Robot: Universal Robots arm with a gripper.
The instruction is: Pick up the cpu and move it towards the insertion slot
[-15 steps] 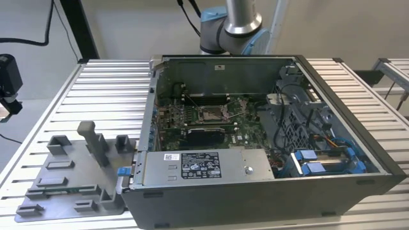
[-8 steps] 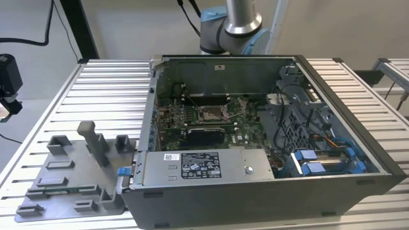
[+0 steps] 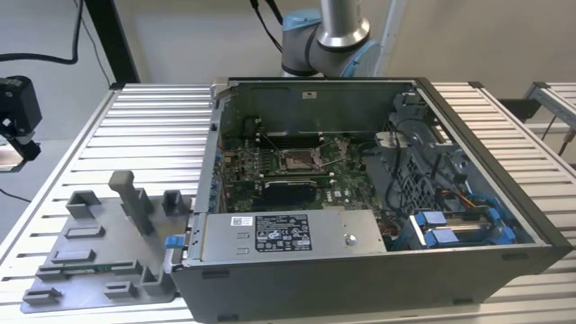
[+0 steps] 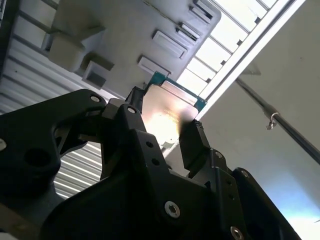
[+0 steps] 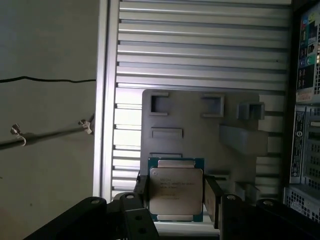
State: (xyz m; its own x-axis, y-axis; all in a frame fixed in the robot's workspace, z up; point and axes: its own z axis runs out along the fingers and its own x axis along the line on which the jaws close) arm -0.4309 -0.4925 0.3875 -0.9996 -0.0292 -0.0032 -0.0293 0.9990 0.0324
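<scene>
The hand (image 5: 176, 186) is clamped on the one cpu (image 5: 176, 192), its two fingers (image 5: 212, 197) pressing opposite edges so the flat top is left bare, and it seems lifted clear of the single grey holder (image 5: 200, 132) on the slatted surface (image 5: 200, 45). The one socket (image 3: 297, 160) lies inside the open computer case (image 3: 378, 260), at the centre of the exterior view.

Lower half of the cpu (image 4: 172, 102) buried behind the gripper (image 4: 162, 117)'s black fingers (image 4: 192, 145) in the second wrist view, face bleached by glare. Arm (image 3: 338, 27) chopped off by the exterior view's top edge. Insertion slot (image 3: 297, 160) too small there to make out contacts. Computer case (image 5: 305, 150) cropped at the first wrist view's edge.
</scene>
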